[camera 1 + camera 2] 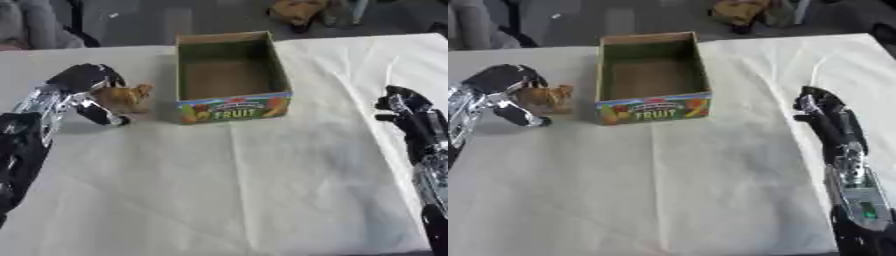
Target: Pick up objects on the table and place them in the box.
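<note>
While the left robot hand (87, 87) curls around a small orange-brown object (125, 96) just left of the open fruit box (229, 75) on the cloth-covered bench (262, 175), the right robot hand (820, 112) rests near the right edge, its fingers curled on nothing.

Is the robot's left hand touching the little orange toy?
Touching. In the left eye view the left hand curls over the orange toy, its fingers wrapped round the toy's near side with no gap showing, just left of the fruit box.
</note>
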